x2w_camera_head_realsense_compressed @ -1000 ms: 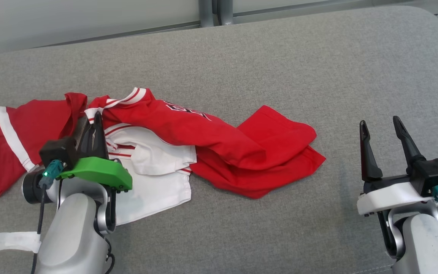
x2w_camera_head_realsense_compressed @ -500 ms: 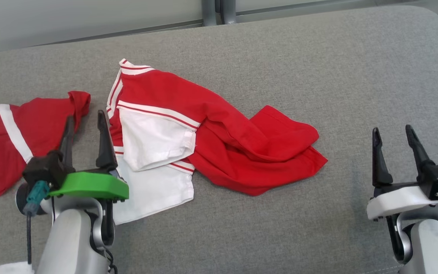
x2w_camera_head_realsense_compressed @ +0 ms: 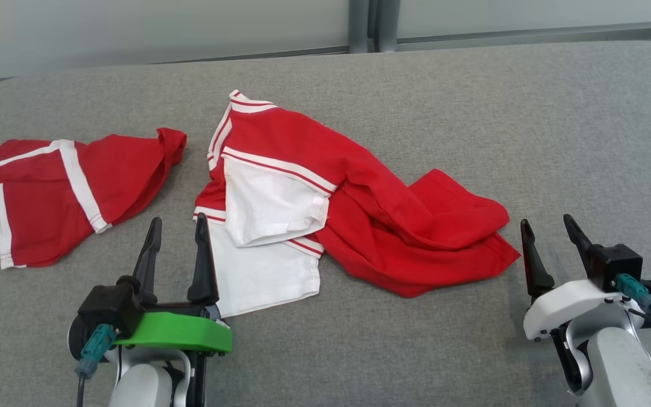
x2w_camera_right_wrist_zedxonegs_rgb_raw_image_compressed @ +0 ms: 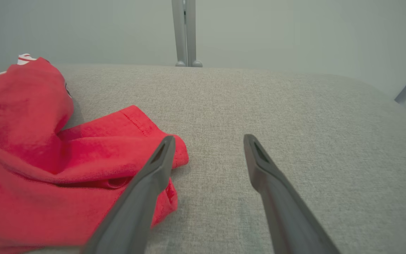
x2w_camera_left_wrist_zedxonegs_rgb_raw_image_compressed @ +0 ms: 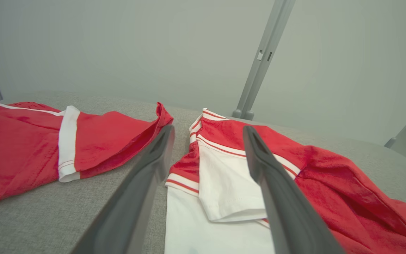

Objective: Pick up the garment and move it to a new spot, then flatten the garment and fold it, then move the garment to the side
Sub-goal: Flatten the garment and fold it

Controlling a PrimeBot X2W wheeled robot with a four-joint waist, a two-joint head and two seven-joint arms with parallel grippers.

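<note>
Where the garment (x2w_camera_head_realsense_compressed: pixel 370 209) lies crumpled on the grey cushion (x2w_camera_head_realsense_compressed: pixel 472 113), folds hide its shape; left gripper (x2w_camera_head_realsense_compressed: pixel 178 220) stands open, empty, at its white edge; right gripper (x2w_camera_head_realsense_compressed: pixel 547 221) open, empty, beside its red corner; another red cloth (x2w_camera_head_realsense_compressed: pixel 48 192) is cropped left.

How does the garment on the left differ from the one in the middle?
The left garment is almost all red, crossed by white bands; the middle garment is red with big white panels. The left garment lies fairly flat; the middle garment is bunched, folded over itself. Both rest on the grey surface.
</note>
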